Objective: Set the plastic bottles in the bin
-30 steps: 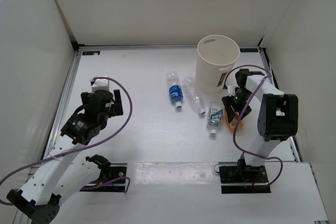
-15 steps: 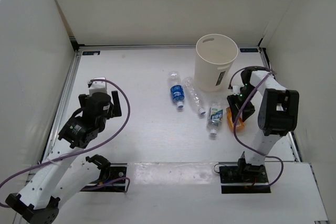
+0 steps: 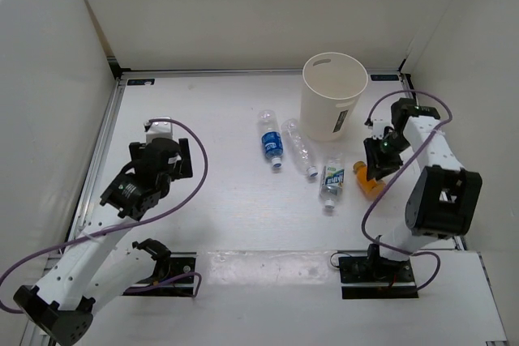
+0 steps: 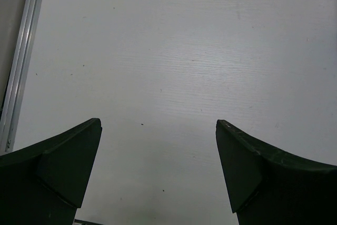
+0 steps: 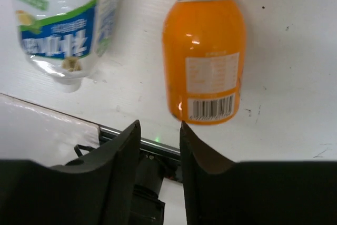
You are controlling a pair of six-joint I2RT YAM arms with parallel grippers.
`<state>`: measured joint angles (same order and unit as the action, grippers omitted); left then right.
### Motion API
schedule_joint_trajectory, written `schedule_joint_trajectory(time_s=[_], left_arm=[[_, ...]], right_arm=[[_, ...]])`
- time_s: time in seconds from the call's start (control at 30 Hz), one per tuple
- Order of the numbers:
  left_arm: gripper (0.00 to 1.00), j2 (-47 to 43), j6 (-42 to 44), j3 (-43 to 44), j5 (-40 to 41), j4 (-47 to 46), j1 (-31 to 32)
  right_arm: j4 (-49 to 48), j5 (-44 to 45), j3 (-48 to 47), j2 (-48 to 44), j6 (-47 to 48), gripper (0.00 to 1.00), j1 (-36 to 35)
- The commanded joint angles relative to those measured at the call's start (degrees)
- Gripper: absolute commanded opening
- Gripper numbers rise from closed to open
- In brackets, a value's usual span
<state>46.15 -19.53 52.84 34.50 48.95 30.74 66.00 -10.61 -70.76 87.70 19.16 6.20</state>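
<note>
A: What colours do you get on your feed?
B: I read the bin (image 3: 324, 115) as cream-white. The orange bottle (image 5: 202, 61) has a pale label with a black barcode.
A: I see a blue-labelled bottle (image 3: 272, 144), a plain clear bottle (image 3: 301, 148) and a green-and-white-labelled bottle (image 5: 63, 35).
B: Purple cable (image 3: 201, 166) too.

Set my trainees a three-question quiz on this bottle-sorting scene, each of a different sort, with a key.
1. How many plastic bottles lie on the white table outside the tall cream-white round plastic bin?
2. True or false: the right gripper has its fingers clamped on the orange plastic bottle.
3. Whose fingers stand wide open? A: left gripper. B: right gripper.
Key: 1. Four: blue-labelled clear bottle, plain clear bottle, green-white-labelled bottle, orange one. 2. False. 3. A.
</note>
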Motion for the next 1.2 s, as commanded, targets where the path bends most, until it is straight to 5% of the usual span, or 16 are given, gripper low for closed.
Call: schedule_joint_trajectory(time_s=[0.0,0.1,0.23,0.3,0.4,0.73,1.17], left_arm=[[1.0,1.6,0.8,1.5,-0.7,-1.6,-0.2],[1.0,2.5,1.7,2.4,-0.4,-1.4,-0.2],[1.0,2.1,1.5,2.2,-0.4,-1.4,-0.2],[1.0,2.0,0.9,1.8,-0.3,-1.0,-0.3],[1.0,1.3,-0.1,1.6,0.0,-0.3,-0.2],[1.0,-0.9,-2.5,1.3,2.1,2.8,-0.2],[1.0,-3.3,-5.3,1.4,1.6,5.9,-0.2]], right_arm=[[-0.2,-0.8,-2.1,5.9,-1.0,0.41,2.1],[0.5,-0.6,-7.0,9.8,0.4,0.58,5.0],[2.8,-1.8,-13.2,15.5,4.0,0.62,7.3],[4.7,-3.5,-16.0,18.4,6.1,0.81,7.5],[6.2,-2.8,-18.2,21.7,7.6,0.85,7.7],[9.2,0.9,-19.4,29.9,9.4,0.85,5.9],[12.0,0.4,-20.9,29.6,12.1,0.82,7.5]])
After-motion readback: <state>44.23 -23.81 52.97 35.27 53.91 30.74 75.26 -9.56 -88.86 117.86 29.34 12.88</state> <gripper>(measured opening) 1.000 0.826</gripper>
